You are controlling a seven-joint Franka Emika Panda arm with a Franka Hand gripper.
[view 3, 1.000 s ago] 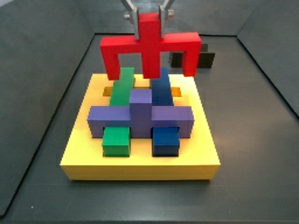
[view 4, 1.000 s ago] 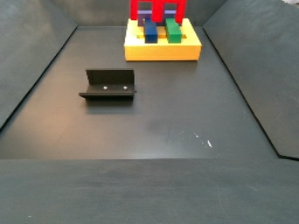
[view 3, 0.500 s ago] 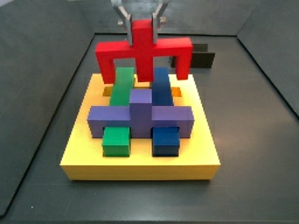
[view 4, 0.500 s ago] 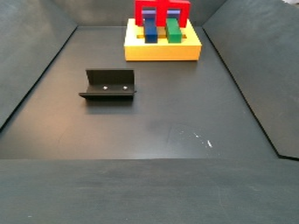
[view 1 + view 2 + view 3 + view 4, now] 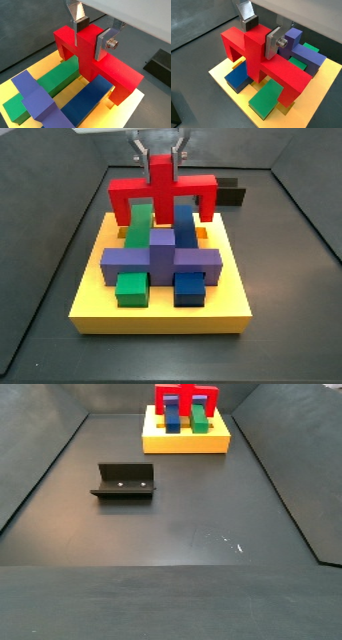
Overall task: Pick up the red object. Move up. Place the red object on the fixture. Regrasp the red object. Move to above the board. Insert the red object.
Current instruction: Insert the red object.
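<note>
Gripper: the gripper (image 5: pixel 90 37) is above the far part of the board (image 5: pixel 160 313), jaws clenched on the upright stem of the red object (image 5: pixel 93 62).
Red object: over the board's far end, its two legs pointing down beside the green block (image 5: pixel 139 228) and blue block (image 5: pixel 183 236).
Purple block: the purple block (image 5: pixel 160 260) lies across the board's near part.
Fixture: the fixture (image 5: pixel 124 481) stands on the dark floor, well apart from the board.

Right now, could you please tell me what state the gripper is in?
Gripper: shut on the red object, holding it by its central stub above the board.
</note>
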